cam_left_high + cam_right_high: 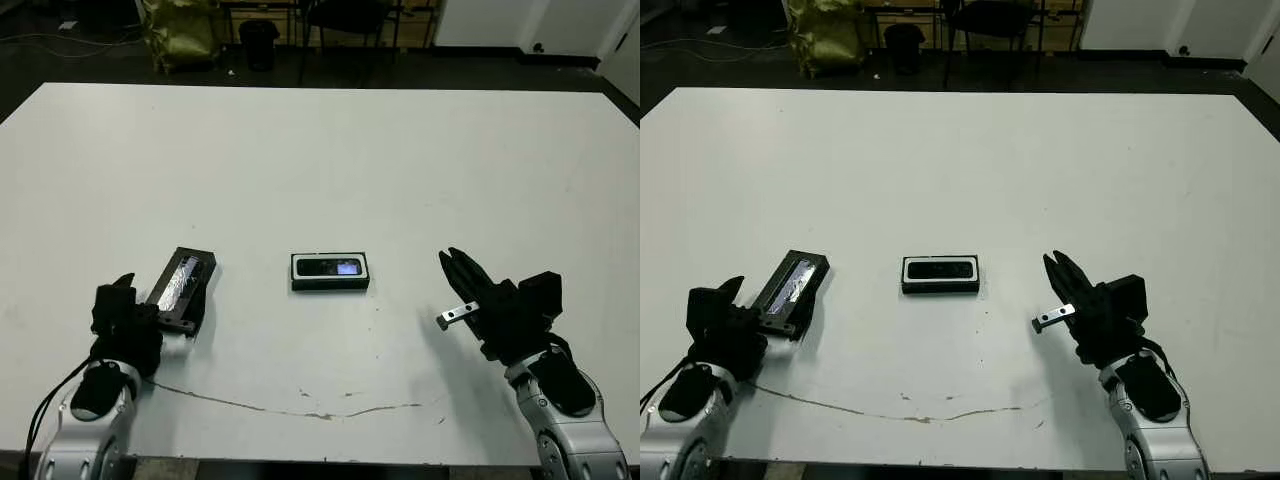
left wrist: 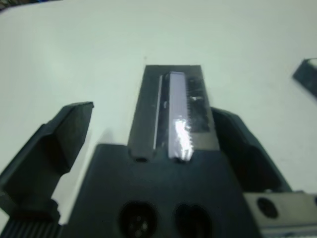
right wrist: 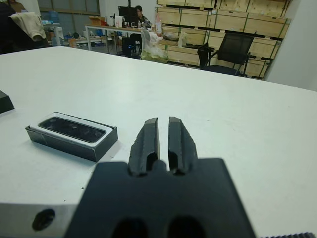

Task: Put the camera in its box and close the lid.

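Both eye views look down from the head over the table (image 1: 320, 150), sharing the box (image 1: 330, 272). The left wrist view sits close over the lid (image 2: 171, 106); the right wrist view looks low across the table

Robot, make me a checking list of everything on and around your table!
Surface: white table, with a thin scratch line near the front.
Camera: lying inside the box, mid-table.
Lid: off the box, to its left, between the left gripper's fingers.
Clutter: nothing seen.
Left gripper: open, fingers on both sides of the lid.
Right gripper: shut, empty, to the right of the box.
Cables: black cable along the left arm.
Surroundings: dark floor, yellow-green bag, chair, wooden crates, a person at a far desk.
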`<state>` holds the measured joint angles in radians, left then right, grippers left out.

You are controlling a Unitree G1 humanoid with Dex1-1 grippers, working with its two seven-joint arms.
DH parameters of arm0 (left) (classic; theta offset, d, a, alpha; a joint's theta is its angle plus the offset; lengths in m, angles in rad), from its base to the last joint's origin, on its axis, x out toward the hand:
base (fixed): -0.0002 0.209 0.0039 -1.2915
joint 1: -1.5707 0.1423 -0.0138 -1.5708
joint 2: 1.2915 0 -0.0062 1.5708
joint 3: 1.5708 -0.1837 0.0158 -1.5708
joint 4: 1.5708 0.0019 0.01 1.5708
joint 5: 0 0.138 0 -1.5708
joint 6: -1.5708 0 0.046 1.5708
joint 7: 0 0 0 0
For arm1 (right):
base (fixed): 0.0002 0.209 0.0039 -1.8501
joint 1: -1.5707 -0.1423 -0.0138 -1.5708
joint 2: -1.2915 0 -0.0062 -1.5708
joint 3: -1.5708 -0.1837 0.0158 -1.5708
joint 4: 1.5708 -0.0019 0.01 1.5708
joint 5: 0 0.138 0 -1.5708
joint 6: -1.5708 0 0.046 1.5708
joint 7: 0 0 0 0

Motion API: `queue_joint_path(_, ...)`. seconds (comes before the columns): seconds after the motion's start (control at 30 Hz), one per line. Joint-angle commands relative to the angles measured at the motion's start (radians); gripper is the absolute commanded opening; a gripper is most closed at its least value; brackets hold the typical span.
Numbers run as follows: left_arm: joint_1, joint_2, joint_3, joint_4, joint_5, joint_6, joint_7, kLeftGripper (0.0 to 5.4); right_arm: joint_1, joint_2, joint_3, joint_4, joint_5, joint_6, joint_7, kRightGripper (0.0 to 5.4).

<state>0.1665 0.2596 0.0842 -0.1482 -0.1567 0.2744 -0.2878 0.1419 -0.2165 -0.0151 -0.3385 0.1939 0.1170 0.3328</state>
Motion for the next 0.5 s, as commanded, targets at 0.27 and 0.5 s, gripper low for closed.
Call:
queue_joint_path(0.27, -0.06, 0.273, -0.119, 0.1, -0.041, 0.293, -0.307, 5.39, 0.014, -0.009, -0.009, 0.005, 0.009, 0.02, 0.005, 0.0)
queue_joint_path(0.5, -0.113, 0.385, -0.204, 0.125, -0.072, 0.321, -0.479, 4.53, 0.019, -0.006, -0.017, 0.008, 0.019, 0.016, 0.006, 0.0)
